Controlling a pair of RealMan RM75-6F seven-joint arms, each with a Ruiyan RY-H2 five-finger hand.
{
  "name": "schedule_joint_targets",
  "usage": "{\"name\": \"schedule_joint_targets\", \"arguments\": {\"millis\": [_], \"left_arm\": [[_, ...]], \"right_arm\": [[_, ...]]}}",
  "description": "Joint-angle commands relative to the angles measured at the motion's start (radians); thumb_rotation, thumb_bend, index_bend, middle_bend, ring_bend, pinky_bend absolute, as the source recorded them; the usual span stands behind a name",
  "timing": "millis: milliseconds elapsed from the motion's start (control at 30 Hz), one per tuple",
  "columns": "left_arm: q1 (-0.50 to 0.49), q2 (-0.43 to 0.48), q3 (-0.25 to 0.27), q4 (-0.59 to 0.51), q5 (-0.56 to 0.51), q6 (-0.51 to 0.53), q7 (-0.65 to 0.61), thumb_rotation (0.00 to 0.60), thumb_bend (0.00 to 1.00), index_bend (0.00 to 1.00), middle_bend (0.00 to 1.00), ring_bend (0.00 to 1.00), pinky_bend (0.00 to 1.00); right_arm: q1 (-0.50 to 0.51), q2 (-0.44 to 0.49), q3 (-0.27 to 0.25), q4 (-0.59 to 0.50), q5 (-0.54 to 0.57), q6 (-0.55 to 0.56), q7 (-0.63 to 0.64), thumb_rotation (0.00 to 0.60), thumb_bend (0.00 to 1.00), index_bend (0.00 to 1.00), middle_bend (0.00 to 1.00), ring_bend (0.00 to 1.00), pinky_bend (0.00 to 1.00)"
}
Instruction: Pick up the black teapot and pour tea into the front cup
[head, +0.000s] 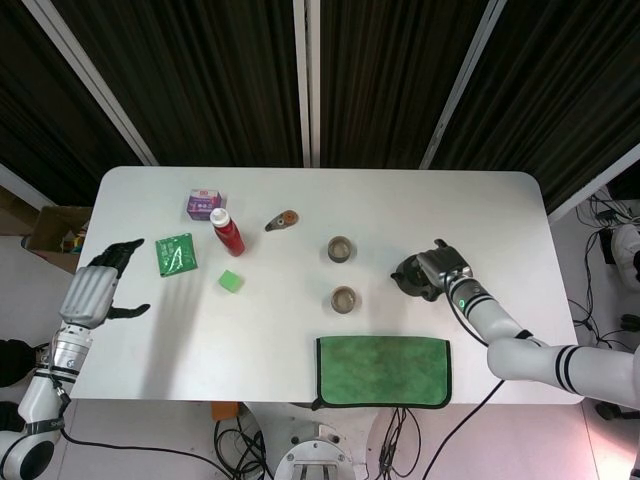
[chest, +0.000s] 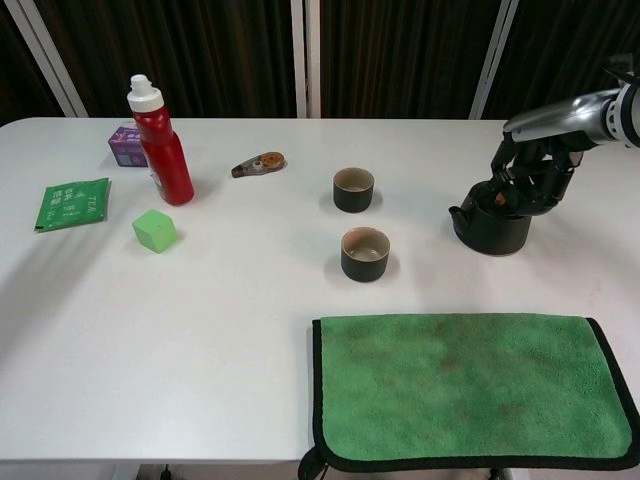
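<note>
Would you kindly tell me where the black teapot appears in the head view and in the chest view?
Head view: the black teapot sits right of centre, under the right hand.
Chest view: it stands at the right, level with the cups.
Shared landmark: the green cloth, nearer the front edge in both.
</note>
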Motion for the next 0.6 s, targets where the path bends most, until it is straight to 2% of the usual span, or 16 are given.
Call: {"name": "schedule_joint_targets", "arguments": {"millis": [33,233,600], "left_arm": [[0.000,0.000,0.000,0.002,0.000,-0.001,-0.002,0.600,0.03,0.09,0.13,0.13,0.27],[-0.001,-0.002,0.000,0.006,0.001,-0.003,-0.005,0.600,0.03,0.09,0.13,0.13,0.27],[0.000,-0.004,0.001,0.011,-0.002,-0.007,-0.009,0.600,0.03,0.09,0.13,0.13,0.27]], "right_arm": [[-0.001,-0.001,0.001,0.006,-0.004,-0.005,0.013,0.600,0.29,0.63,0.74,0.60,0.00],[-0.007,-0.008,0.003,0.021,-0.018,-0.007,0.037,0.600,0.30,0.75,0.80,0.62,0.00],[-0.019,-0.029,0.014,0.050,-0.036,0.002,0.073,0.600,0.34,0.77,0.83,0.66,0.11]]}}
